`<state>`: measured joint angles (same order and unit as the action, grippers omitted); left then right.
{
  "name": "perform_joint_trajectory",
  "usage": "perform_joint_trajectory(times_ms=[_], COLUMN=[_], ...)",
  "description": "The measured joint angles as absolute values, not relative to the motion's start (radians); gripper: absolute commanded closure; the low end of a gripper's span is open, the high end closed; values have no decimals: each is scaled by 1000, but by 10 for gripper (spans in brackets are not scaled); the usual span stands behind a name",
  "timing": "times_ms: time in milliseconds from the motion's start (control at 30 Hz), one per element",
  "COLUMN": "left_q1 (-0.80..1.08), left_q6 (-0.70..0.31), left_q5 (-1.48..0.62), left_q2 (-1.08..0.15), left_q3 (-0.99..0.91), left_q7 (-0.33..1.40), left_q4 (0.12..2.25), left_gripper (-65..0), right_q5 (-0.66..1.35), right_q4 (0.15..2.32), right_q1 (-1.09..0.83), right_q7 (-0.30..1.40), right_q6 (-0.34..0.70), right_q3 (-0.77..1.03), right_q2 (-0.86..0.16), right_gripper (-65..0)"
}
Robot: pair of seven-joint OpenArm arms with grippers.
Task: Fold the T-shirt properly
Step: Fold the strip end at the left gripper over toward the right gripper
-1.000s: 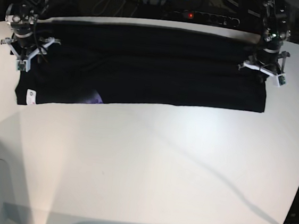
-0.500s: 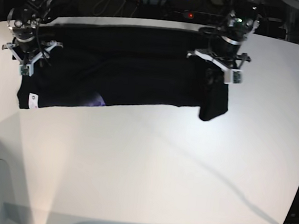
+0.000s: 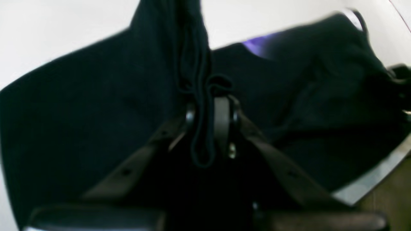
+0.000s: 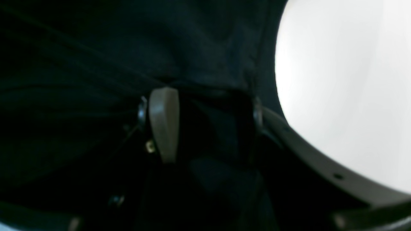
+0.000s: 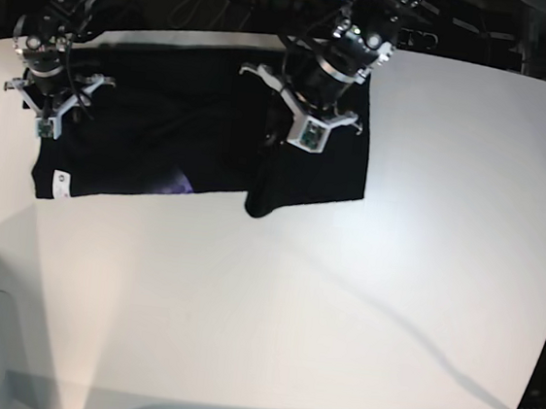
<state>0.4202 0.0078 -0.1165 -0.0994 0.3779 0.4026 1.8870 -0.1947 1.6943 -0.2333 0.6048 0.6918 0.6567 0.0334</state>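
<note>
T-shirt lies across the counter's far edge; left hand, clamped on its lifted end, carries it over for a fold; right hand, fingers apart, rests at the other end.

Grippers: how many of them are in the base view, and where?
2. The left gripper is above the middle of the T-shirt; the right gripper is at its far-left end.

The large black cloth T-shirt lay across the far-left part of the white table (one end lifted over its middle).
</note>
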Motion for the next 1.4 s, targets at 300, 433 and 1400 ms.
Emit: perform_joint_trajectory(times_ms=[300,433,1400], left_q1=[321,282,335], left_q6=[11,11,109], left_q5=[-117,-119,-131], left_q2=[-102,-102,-215], left_q3=[513,561,524], left_q7=[404,400,392], left_q4=[1761,1727,1913], left_gripper=[0,0,-259], right_q5=[-194,-194,-200], right_q4=[1695,1695,1698], right_q1=[-233,-233,-213], right_q7=[605,604,622], right_q6=[692,692,693], right_q3=[657,657,663], right_q2=[34,33,39], right_gripper=[-294,-294,-297])
